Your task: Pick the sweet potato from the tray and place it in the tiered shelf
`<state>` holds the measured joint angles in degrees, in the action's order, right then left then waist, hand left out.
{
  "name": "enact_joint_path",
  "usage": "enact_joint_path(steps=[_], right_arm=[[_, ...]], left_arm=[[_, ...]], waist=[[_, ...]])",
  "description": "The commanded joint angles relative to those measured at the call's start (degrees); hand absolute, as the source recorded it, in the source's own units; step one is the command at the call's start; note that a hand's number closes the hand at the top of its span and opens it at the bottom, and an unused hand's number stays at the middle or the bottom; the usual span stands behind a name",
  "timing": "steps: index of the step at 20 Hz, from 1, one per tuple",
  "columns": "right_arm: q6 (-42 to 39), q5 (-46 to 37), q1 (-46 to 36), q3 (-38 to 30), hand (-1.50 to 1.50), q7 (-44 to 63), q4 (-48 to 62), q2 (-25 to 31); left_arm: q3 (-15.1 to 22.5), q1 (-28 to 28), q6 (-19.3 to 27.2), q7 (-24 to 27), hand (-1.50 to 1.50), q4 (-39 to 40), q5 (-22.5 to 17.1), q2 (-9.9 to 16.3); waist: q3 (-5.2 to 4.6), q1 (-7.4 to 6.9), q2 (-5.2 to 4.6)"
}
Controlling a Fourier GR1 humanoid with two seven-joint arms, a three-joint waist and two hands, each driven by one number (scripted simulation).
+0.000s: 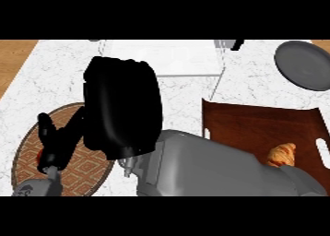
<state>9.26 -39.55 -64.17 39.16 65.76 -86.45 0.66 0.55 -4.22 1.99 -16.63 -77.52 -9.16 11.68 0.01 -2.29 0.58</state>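
My right hand (120,110) is raised close to the view, its black back filling the middle, with the grey forearm (215,168) running in from the lower right. What lies under its palm is hidden. No sweet potato shows anywhere. The brown tray (263,124) with slotted handles lies at the right and holds only a croissant (282,154). The white tiered shelf (181,57) stands at the back, just beyond the right hand. My left hand (55,138) rests open at the lower left, fingers up.
A round woven mat (79,168) lies under the left hand, with a small red-orange thing (40,156) half hidden behind the fingers. A dark grey pan (307,64) sits at the back right. Wooden floor shows past the counter's left edge.
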Motion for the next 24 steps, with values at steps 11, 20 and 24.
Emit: enact_joint_path(steps=[11,20,24], right_arm=[[-4.4,1.4,-22.4,-22.1,1.5,4.4,16.7,0.3],[-4.0,3.5,-25.4,-29.9,1.5,-11.1,33.4,2.6],[-9.5,5.4,-27.6,-31.6,1.5,-14.8,37.2,4.7]], left_arm=[[-2.2,1.0,-0.2,-0.7,0.0,0.3,-0.6,0.8],[-2.9,0.1,-2.4,-2.0,0.0,-0.1,-1.8,1.6],[-3.6,0.4,-1.4,-0.5,0.0,-0.1,-0.5,2.0]], waist=[[-0.09,1.48,-0.54],[-0.09,1.18,-0.9],[-0.08,1.2,-0.82]])
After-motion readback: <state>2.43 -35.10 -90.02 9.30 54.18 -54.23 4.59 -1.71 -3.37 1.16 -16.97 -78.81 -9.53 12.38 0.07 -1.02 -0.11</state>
